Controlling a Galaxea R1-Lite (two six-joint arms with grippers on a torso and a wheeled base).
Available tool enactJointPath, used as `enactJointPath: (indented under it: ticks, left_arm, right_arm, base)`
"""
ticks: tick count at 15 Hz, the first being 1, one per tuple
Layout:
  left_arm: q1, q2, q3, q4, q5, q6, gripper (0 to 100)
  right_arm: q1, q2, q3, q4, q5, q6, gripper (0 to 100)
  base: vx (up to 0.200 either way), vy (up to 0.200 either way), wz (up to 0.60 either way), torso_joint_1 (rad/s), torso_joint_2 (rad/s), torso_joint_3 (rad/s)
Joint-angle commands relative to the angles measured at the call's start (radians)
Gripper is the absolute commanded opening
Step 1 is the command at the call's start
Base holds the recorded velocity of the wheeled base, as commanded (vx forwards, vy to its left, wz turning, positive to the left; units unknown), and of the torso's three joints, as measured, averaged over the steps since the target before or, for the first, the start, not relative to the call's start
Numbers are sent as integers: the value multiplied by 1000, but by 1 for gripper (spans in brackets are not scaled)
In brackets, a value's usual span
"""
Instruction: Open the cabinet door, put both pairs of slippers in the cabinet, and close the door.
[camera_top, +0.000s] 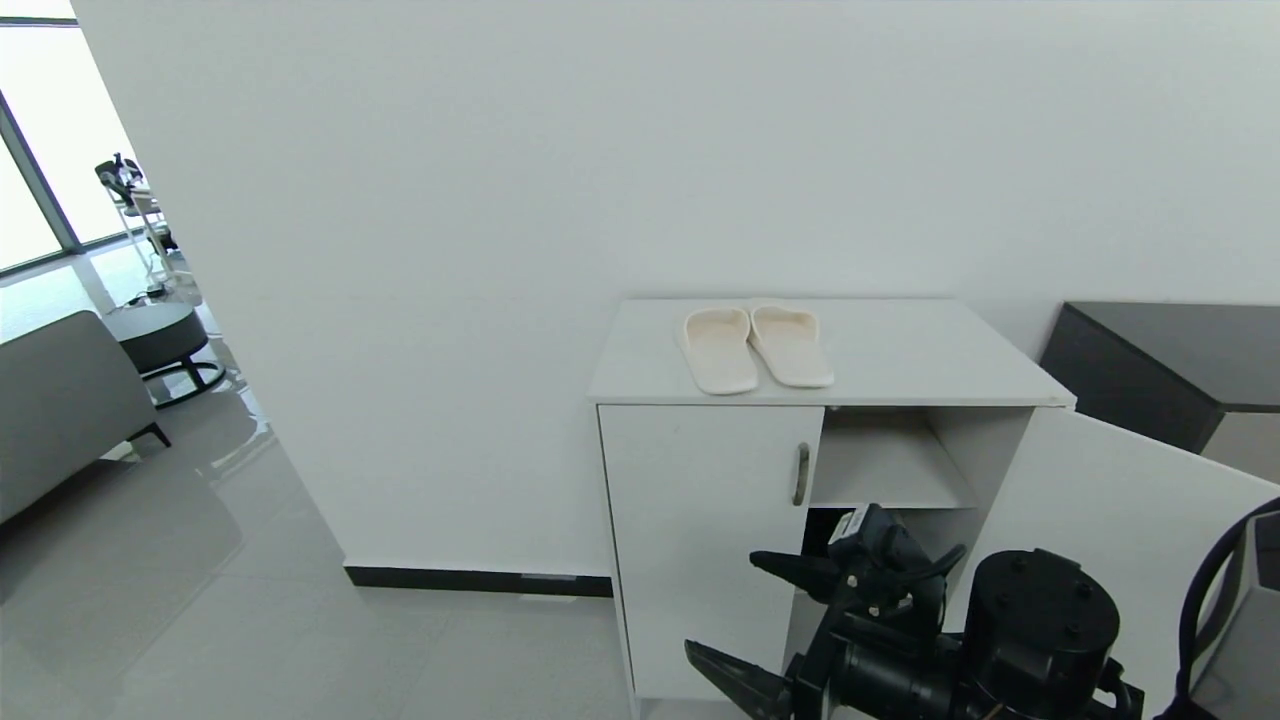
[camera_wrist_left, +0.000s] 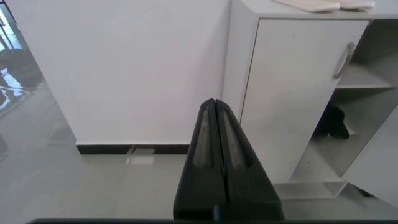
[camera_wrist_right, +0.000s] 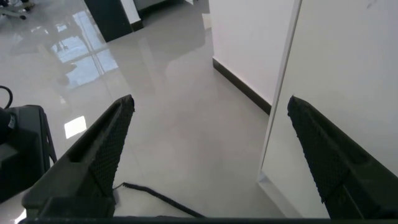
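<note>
As the head view shows, the cabinet (camera_top: 900, 350) has its right door (camera_top: 1100, 500) swung open and its left door (camera_top: 700, 540) shut. A pair of cream slippers (camera_top: 757, 347) lies on top of the cabinet. The right gripper (camera_top: 740, 620) hangs in front of the cabinet's open half, jaws apart and empty.

From the left wrist view, the left gripper (camera_wrist_left: 215, 102) has its jaws pressed together, near the cabinet's shut side. A dark shape (camera_wrist_left: 339, 122) sits low inside the cabinet.

From the right wrist view, the right gripper's fingers (camera_wrist_right: 106, 149) stand wide apart beside a white panel (camera_wrist_right: 348, 62).
</note>
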Motion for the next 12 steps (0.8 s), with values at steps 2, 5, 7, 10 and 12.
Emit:
enactJointPath:
  ticks: [2, 5, 7, 10, 12]
  left_arm:
    - [0, 1, 0, 0, 0, 0, 0]
    - [0, 1, 0, 0, 0, 0, 0]
    - [0, 1, 0, 0, 0, 0, 0]
    - [0, 1, 0, 0, 0, -1, 0]
    - [0, 1, 0, 0, 0, 0, 0]
  right_arm:
    - [0, 8, 0, -1, 1, 0, 100]
    - [0, 13, 0, -1, 1, 0, 100]
    - [0, 14, 0, -1, 1, 0, 100]
    - [0, 16, 0, -1, 1, 0, 100]
    - [0, 16, 0, -1, 1, 0, 100]
  base:
    - [0, 0, 0, 264, -576, -305]
    - [0, 0, 0, 282, -603, -317]
    - [0, 0, 0, 232, -483, -251]
    - [0, 0, 0, 193, -398, -206]
    - [0, 0, 0, 188, -373, -195]
